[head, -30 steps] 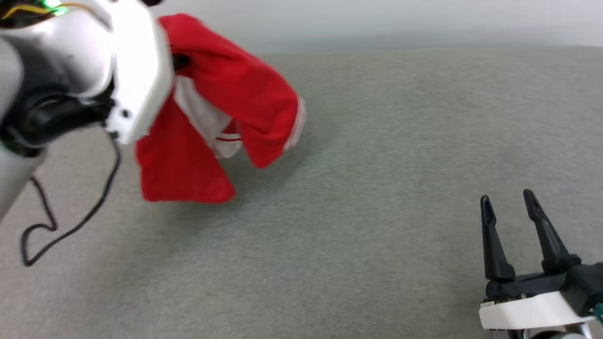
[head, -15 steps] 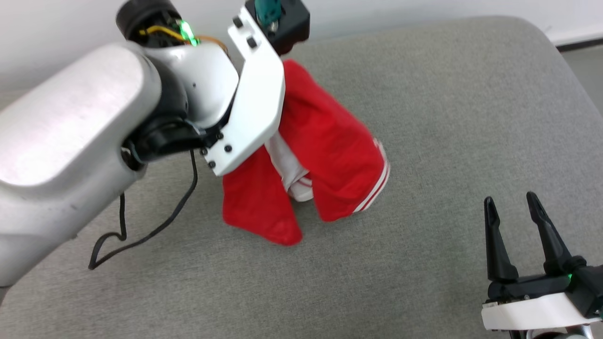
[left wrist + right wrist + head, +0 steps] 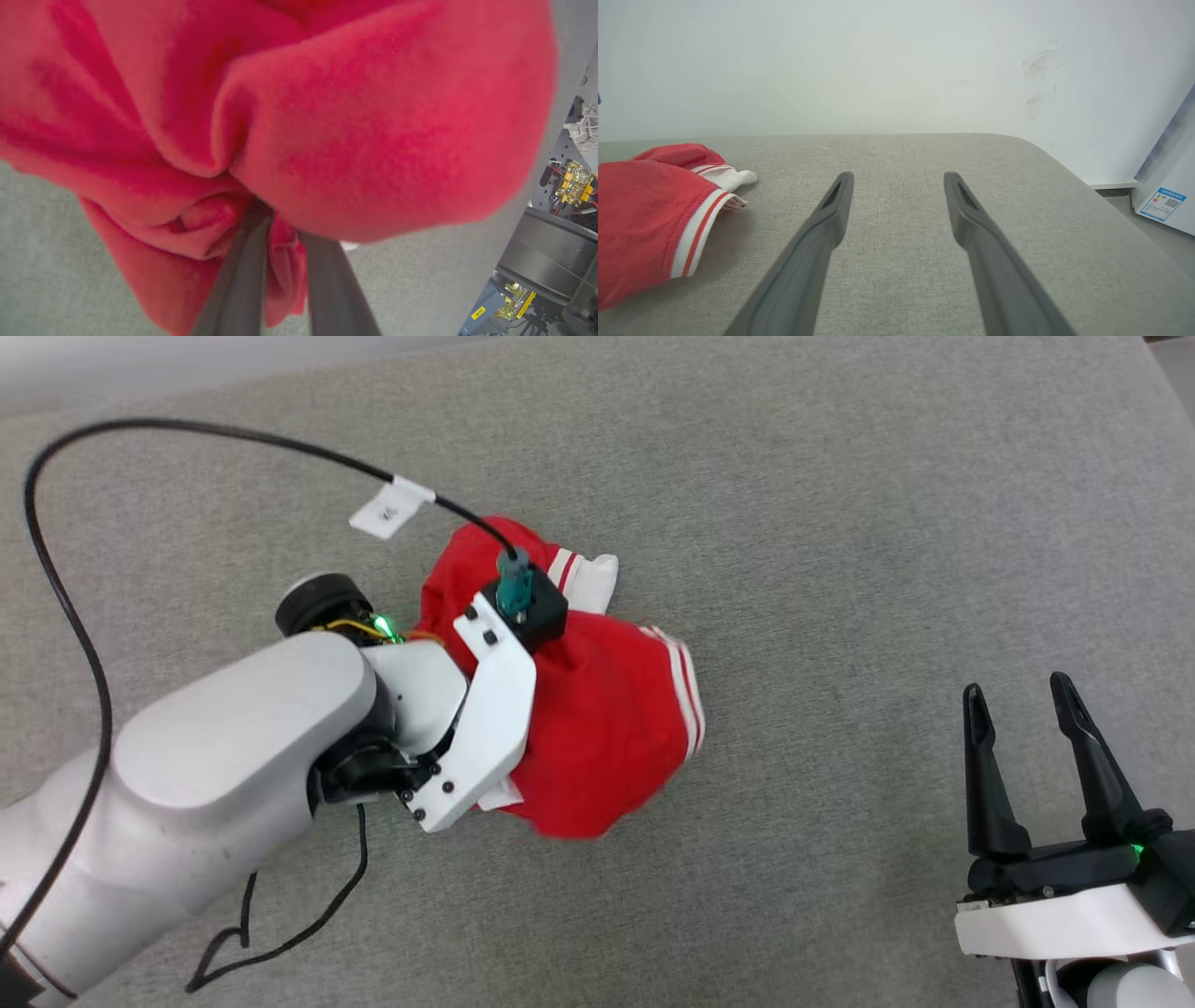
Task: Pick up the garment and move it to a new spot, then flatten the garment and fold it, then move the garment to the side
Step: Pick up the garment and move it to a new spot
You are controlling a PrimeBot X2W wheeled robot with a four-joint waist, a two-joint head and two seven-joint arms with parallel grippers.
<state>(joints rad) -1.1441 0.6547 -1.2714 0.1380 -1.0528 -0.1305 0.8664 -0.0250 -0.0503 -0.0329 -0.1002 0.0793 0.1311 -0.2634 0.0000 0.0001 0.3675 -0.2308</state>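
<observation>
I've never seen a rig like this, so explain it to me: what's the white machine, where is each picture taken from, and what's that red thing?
It is a two-armed robot. One picture looks down from its head; the other two come from a camera on each wrist, looking along that arm's two dark fingers. A red shirt with white striped trim sits bunched on a grey padded surface. The left arm's fingers are pinched shut on a fold of it. The right arm's fingers stand open, holding nothing.

Silver-grey left arm (image 3: 215, 756) with white, black-screwed bracket (image 3: 485, 728), green light (image 3: 380, 623) and tagged black cable (image 3: 187, 427); right gripper (image 3: 1017, 687) dark, long-fingered.
</observation>
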